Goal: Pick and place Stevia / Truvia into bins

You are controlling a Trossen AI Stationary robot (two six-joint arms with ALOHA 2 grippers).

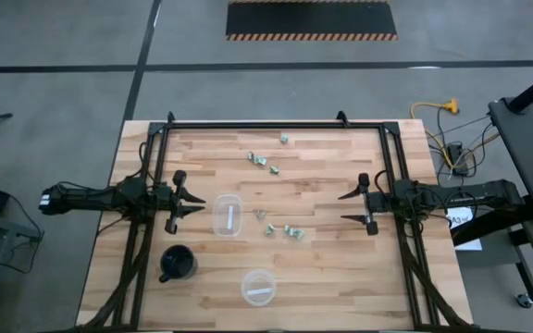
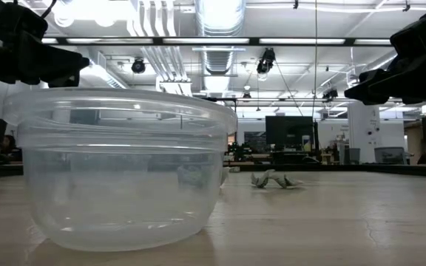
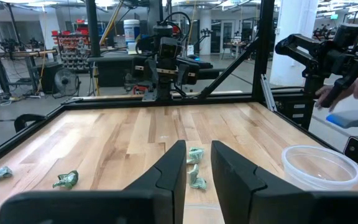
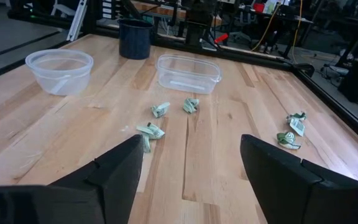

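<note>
On table, unreadable green packets (image 1: 292, 231), clear bins (image 1: 228, 215).

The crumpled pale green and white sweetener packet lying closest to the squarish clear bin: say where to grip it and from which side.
Come straight down from above with the right gripper, whose jaws are open. The crumpled pale green and white sweetener packet lies low on the wooden table, so pinch its raised creased middle, keeping clear of the squarish clear bin.

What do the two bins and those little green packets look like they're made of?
The squarish bin and the round bin: clear, glossy plastic by the look, since the wood shows through their walls. The packets: likely thin matte paper, pale green and white, crumpled with creases. The mug looks opaque and dark.
</note>
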